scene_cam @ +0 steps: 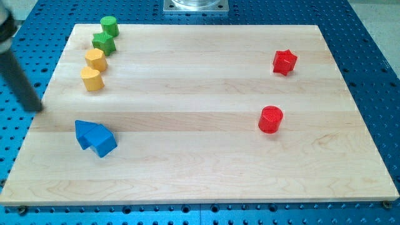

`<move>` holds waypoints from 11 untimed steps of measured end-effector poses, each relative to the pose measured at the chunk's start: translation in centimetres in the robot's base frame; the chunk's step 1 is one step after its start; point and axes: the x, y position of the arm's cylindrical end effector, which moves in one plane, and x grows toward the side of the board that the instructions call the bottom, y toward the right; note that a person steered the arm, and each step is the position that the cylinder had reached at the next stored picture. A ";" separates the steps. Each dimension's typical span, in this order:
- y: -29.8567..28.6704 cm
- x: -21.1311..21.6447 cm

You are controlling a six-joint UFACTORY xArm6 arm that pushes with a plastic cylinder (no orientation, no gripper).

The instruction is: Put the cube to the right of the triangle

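Note:
Two blue blocks sit touching near the board's lower left. The left one (84, 132) looks like the triangle and the right one (104, 142) like the cube, though the shapes are hard to tell apart. My rod comes in from the view's upper left. My tip (37, 110) is at the board's left edge, above and to the left of the blue pair, and touches no block.
Near the top left, a column runs down the wooden board (200, 175): a green cylinder (109, 26), a green star (104, 42), a yellow block (95, 59) and a yellow heart (92, 79). On the right are a red star (284, 61) and a red cylinder (270, 119).

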 end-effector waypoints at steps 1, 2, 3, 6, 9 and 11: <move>2.5 6.5; 6.7 6.6; 15.0 4.3; 22.3 9.4; 27.9 4.4; 27.2 3.9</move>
